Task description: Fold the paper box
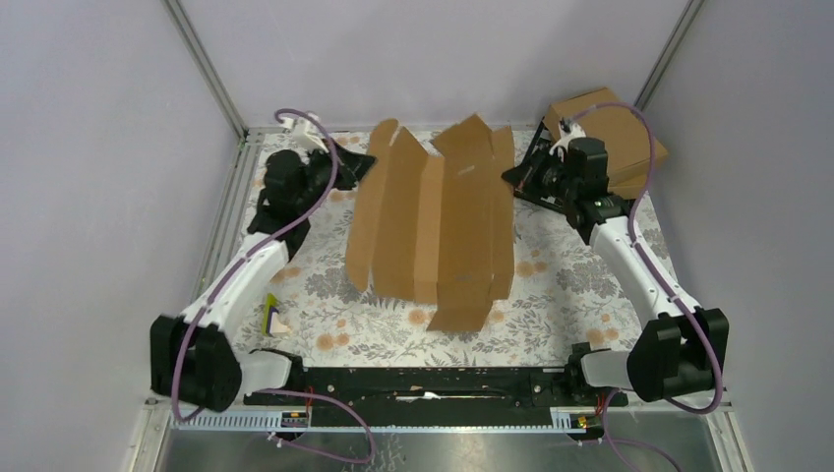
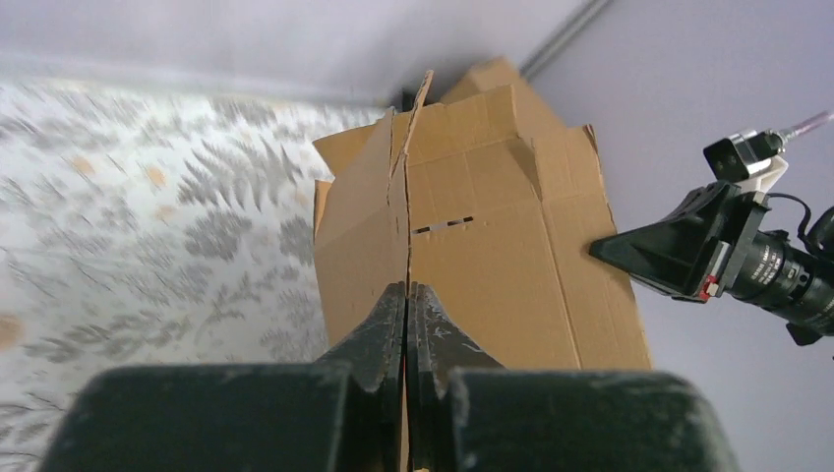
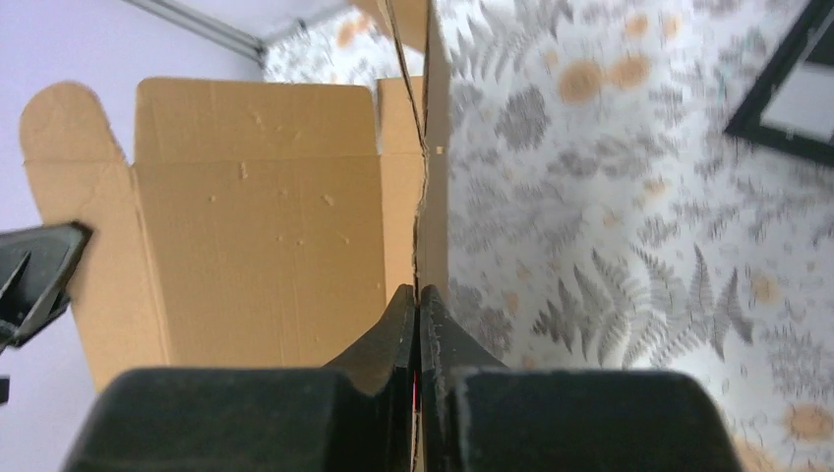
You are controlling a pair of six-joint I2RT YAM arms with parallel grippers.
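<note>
The paper box [image 1: 433, 221] is held up above the middle of the flower-patterned bench [image 1: 580, 285] as a brown cardboard blank. Its long panels bend along their creases into ridges running from near to far. Its flaps and tabs stick up at the far end, and one tab hangs at the near end.

The left hand [image 1: 359, 165] sits at the blank's far left corner. In the left wrist view its fingers [image 2: 379, 329] are pressed together on a thin upright cardboard edge that rises from between them.

The right hand [image 1: 513, 179] meets the blank's far right edge. In the right wrist view its fingers [image 3: 443, 329] are likewise clamped on a thin edge of the cardboard, with a broad panel spreading away to one side. Both hands therefore pinch the paper box, one on each side of its far end.

A ready-made cardboard box [image 1: 615, 133] stands in the far right corner behind the right arm. A small yellow-green and white object [image 1: 272, 317] lies on the bench beside the left arm, well apart from the blank.
</note>
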